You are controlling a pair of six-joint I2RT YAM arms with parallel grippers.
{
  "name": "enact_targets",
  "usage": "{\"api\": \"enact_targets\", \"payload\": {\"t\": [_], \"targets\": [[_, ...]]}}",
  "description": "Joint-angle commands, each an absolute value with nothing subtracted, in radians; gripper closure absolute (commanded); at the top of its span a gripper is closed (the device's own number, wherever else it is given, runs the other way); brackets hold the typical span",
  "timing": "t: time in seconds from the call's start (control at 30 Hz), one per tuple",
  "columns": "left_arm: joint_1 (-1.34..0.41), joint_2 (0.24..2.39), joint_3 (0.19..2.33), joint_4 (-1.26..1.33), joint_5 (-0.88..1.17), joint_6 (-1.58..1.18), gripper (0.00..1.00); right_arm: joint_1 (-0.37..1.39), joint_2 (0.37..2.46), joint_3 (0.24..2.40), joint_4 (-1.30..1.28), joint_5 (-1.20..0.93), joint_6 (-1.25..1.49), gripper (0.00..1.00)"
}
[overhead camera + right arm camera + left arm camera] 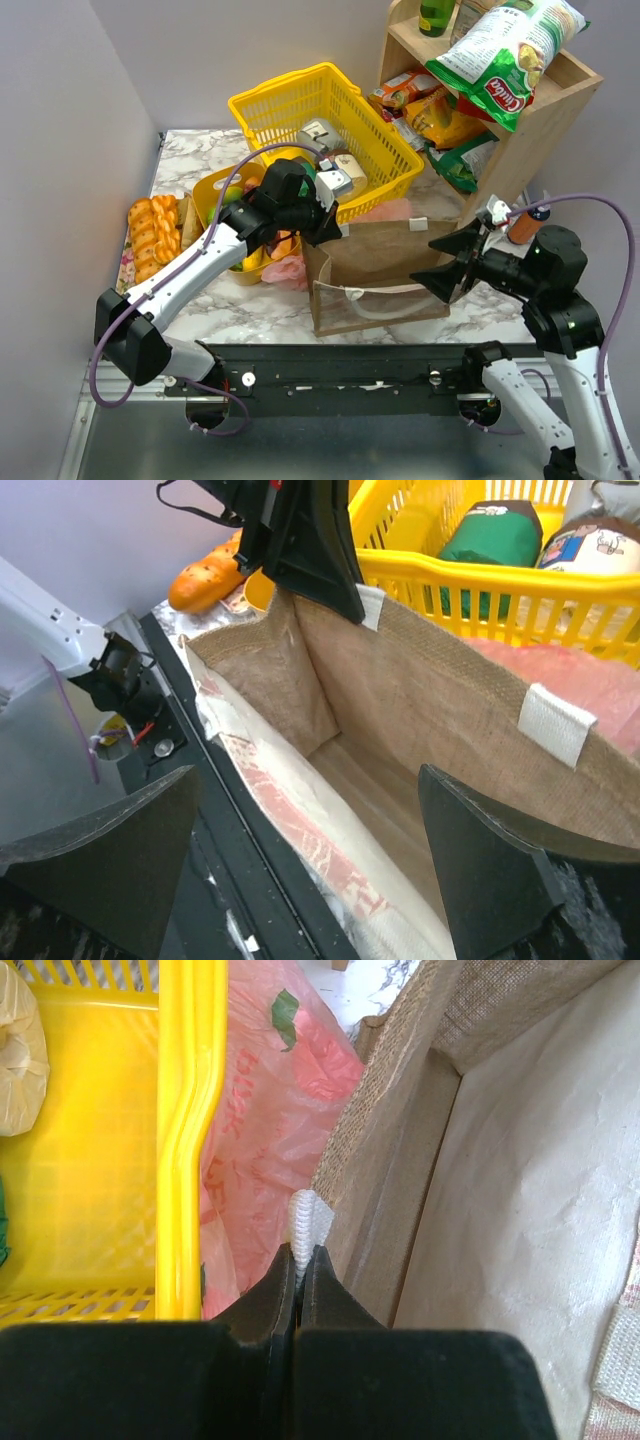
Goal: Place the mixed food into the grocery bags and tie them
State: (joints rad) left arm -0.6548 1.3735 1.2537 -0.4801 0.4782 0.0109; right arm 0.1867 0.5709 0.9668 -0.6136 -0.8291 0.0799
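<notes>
Our left claw (298, 1258) is fully closed on the white handle (308, 1215) at the far left corner of the brown paper bag (385, 262), which stands open. Our right claw (452, 262) is wide open and holds nothing, over the right end of the bag's opening. We see the pink bag (270, 1090) pressed between this bag and the yellow basket (300, 105). The crisp packet (505, 50) lies on the wooden shelf (545, 110), far right.
</notes>
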Motion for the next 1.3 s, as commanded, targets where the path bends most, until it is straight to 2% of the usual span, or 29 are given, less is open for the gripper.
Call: {"api": "enact_targets", "payload": {"t": [0.0,0.07,0.17,0.4,0.63,0.77,0.83,0.87,0.9,0.97,1.0,1.1,1.27], "targets": [[-0.653,1.364,1.246,-0.446,0.456,0.023,1.00,0.371,0.630,0.959,-0.520,-0.620,0.089,0.03],[-0.653,1.371,1.247,-0.449,0.451,0.023,1.00,0.525,0.687,0.965,-0.490,-0.497,0.086,0.03],[-0.653,1.370,1.247,-0.453,0.442,0.028,1.00,0.645,0.721,0.969,-0.425,-0.459,0.069,0.03],[-0.652,1.367,1.246,-0.454,0.426,0.028,1.00,0.805,0.833,1.026,-0.531,-0.365,-0.058,0.02],[-0.653,1.355,1.241,-0.453,0.402,0.032,1.00,1.008,0.952,0.999,-0.594,-0.034,-0.084,0.04],[-0.653,1.350,1.239,-0.449,0.403,0.034,1.00,1.052,0.980,1.012,-0.614,-0.006,-0.084,0.06],[-0.655,1.336,1.235,-0.445,0.406,0.041,1.00,1.061,1.009,1.041,-0.644,0.072,-0.072,0.13],[-0.658,1.330,1.229,-0.437,0.407,0.046,1.00,1.071,1.020,1.052,-0.690,0.089,-0.069,0.20],[-0.658,1.325,1.224,-0.433,0.403,0.049,1.00,1.074,1.034,1.061,-0.716,0.103,-0.055,0.33],[-0.669,1.304,1.209,-0.417,0.379,0.057,1.00,1.088,1.055,1.086,-0.785,0.115,-0.038,0.47],[-0.672,1.295,1.204,-0.410,0.361,0.058,1.00,1.092,1.060,1.094,-0.805,0.109,-0.019,0.62],[-0.683,1.255,1.169,-0.361,0.279,0.055,1.00,1.124,1.063,1.135,-0.886,0.061,0.044,0.85],[-0.709,1.207,1.129,-0.324,0.108,0.077,1.00,1.183,1.054,1.204,-1.055,-0.033,0.132,0.93]]}}
